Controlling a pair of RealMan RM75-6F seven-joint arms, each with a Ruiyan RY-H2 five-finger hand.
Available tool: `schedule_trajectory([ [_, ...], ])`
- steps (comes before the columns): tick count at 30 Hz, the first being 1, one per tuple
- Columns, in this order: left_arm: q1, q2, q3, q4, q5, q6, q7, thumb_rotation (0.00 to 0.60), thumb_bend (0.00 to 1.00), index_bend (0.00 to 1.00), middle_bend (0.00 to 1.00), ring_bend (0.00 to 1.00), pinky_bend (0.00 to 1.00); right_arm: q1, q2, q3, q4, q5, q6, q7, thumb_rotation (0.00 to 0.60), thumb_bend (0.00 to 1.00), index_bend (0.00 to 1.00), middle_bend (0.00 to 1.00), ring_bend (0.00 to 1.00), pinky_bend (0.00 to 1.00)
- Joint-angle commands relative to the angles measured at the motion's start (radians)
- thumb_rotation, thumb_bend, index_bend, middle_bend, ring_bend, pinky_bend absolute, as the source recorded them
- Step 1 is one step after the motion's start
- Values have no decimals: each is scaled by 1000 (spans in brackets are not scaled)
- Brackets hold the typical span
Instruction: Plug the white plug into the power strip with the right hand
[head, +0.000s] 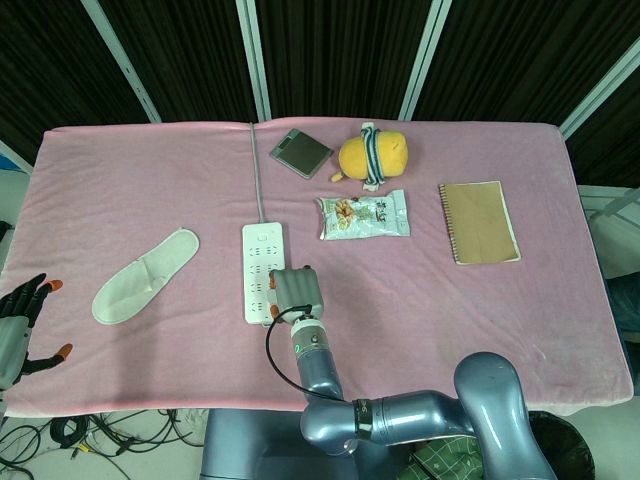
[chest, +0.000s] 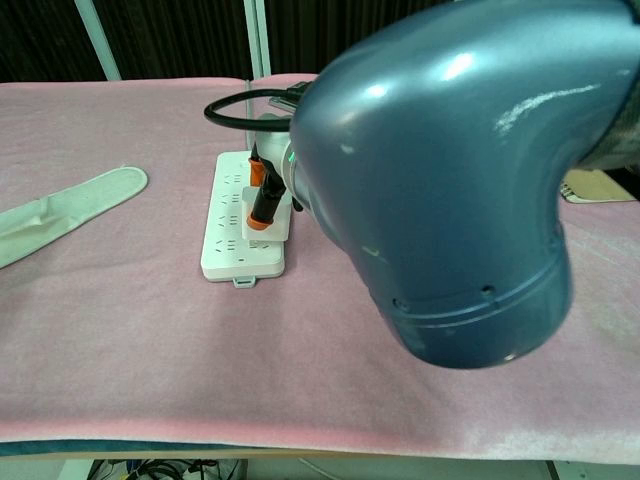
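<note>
at a table draped in pink cloth (head: 150, 200), backed by dark curtains with pale metal struts, my right hand (head: 294, 292) sits low over the near end of the white power strip (head: 262, 255), which lies lengthwise toward the middle of the cloth with its grey cord (head: 257, 170) running to the far edge. from the head view the back of that hand covers whatever is under it, so i cannot tell there how my fingers lie; in the chest view my dark, orange-tipped fingers (chest: 264, 205) curl down against a small white block, apparently the white plug (chest: 262, 222), pressed on the strip's right side near its front end. whether the plug is fully seated i cannot tell, since my blue forearm fills most of that view. my left hand (head: 22, 325) hovers over the table's left edge, fingers spread and holding nothing. on the cloth to the left of the strip lies a white slipper (head: 145, 275); beyond the strip sit a small grey device (head: 300, 153) and a yellow plush toy (head: 371, 154), with a snack packet (head: 363, 215) just in front of the toy and a brown spiral notebook (head: 479, 222) further right. cables tangle on the floor below the near edge.
</note>
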Motion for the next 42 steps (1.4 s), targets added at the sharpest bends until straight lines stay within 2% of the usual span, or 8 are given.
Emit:
schedule_trajectory([
  [1,0,0,0,0,1,1,0,600,221,104,4,1,100,-2,-1,2,-1,1,0,-1,600,347,779,623,606,296],
  [42,3,4,1,-1,0,2,-2,600,221,104,4,1,100,-21,-23,17,23,-5,-27,-15,600,348,791,627,609,295],
])
